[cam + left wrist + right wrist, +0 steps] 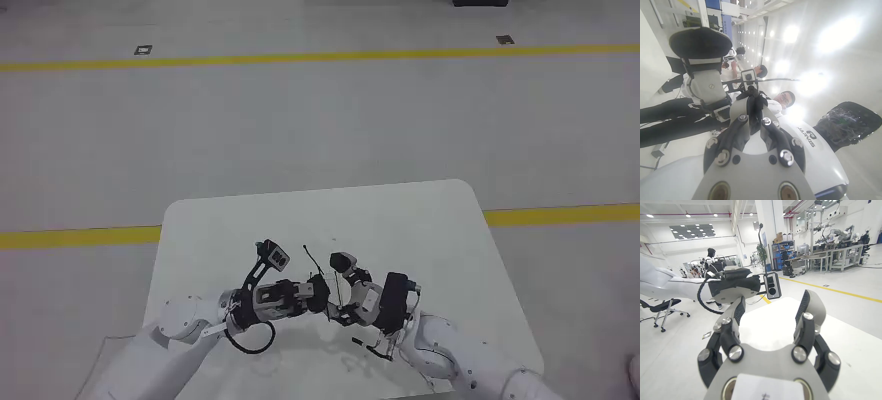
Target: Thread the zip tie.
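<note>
The room is a large bright hall with a grey floor (300, 130) that has yellow lines (300, 62) painted on it. A white table (430, 215) with rounded corners stands on this floor. We take the left hand (316, 290) as our reference for all places. This hand is above the near part of the table. In its own wrist view its two fingers (763, 111) are pressed together at the tips, and they hold the black zip tie (780, 79). The zip tie goes out from the left hand as a thin, slightly curved strip, away from the fingertips. From above we see the zip tie (313, 262) as a short dark line that starts at the left hand and points toward the far side of the table.

In the right wrist view the strip stands up from the left hand, and the small head of the zip tie (761, 225) is at its free end. The right hand (340, 298) is just beside the left hand and faces it. The fingers (809, 306) of the right hand are spread wide with nothing between them. We cannot tell if the right hand touches the left hand.
</note>
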